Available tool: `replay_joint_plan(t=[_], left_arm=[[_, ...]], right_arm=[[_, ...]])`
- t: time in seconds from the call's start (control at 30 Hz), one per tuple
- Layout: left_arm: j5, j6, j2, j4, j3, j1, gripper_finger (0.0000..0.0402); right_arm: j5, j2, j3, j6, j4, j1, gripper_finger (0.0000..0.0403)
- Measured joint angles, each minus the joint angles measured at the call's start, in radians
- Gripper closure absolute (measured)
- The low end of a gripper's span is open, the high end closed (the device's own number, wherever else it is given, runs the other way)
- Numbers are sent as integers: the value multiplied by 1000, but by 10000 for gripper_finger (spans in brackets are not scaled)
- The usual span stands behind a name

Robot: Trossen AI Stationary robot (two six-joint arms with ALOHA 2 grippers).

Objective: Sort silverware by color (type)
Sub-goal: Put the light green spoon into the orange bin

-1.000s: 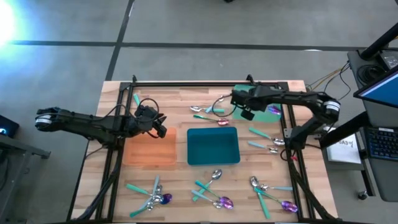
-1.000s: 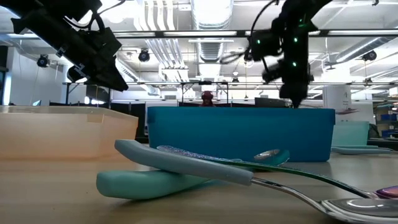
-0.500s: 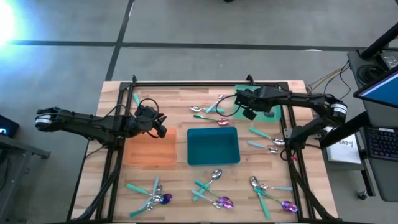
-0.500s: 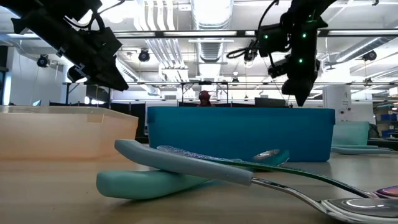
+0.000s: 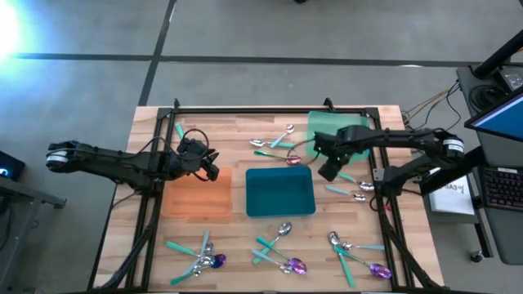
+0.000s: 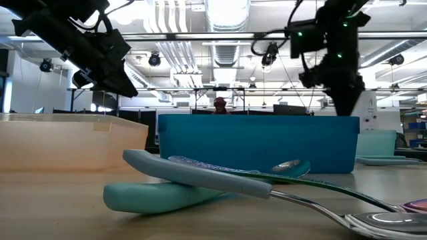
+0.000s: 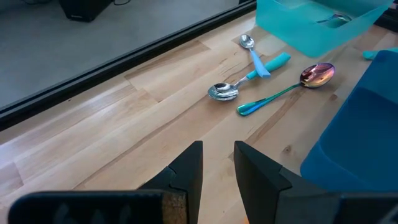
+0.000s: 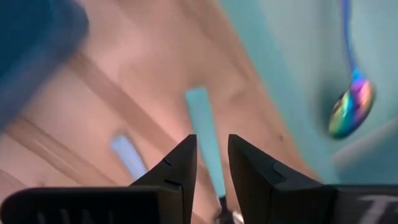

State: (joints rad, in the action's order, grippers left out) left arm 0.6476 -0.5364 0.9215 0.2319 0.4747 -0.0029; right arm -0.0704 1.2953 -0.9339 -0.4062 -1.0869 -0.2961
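The silverware lies scattered on the wooden table: teal-handled spoons and an iridescent one (image 5: 292, 160) at the far middle, two teal-handled pieces (image 5: 343, 184) right of the blue tray (image 5: 279, 192), and three heaps near the front edge (image 5: 278, 251). One iridescent spoon (image 8: 351, 106) lies in the light green tray (image 5: 331, 126). My right gripper (image 5: 325, 173) points down above a teal handle (image 8: 202, 118), between the blue tray and those pieces, open and holding nothing. My left gripper (image 5: 211, 171) hovers open over the orange tray's (image 5: 196, 196) far edge, nothing between its fingers (image 7: 189, 171).
A black frame rail (image 5: 270, 110) runs along the table's far edge, with struts down both sides. In the low view, a grey-blue-handled spoon and a teal-handled one lie crossed close to the camera. Bare wood shows between the orange and blue trays.
My right gripper has drawn back from over the light green tray toward the table's near edge, beside the blue tray's right side, and has tipped so that it points down. My left arm has kept still.
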Motion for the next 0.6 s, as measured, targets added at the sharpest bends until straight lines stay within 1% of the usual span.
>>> replay_joint_plan(t=[0.17, 0.4, 0.53, 0.6], left_arm=[[0, 3, 0, 0, 0, 0, 326], [0, 3, 0, -1, 0, 0, 326], [0, 3, 0, -1, 0, 0, 326], [0, 1, 0, -1, 0, 0, 326]], right_arm=[[1, 3, 74, -59, 1, 47, 317], [3, 3, 163, -115, 8, 54, 299], [55, 3, 191, -118, 46, 54, 292], [61, 3, 204, -118, 72, 54, 291]])
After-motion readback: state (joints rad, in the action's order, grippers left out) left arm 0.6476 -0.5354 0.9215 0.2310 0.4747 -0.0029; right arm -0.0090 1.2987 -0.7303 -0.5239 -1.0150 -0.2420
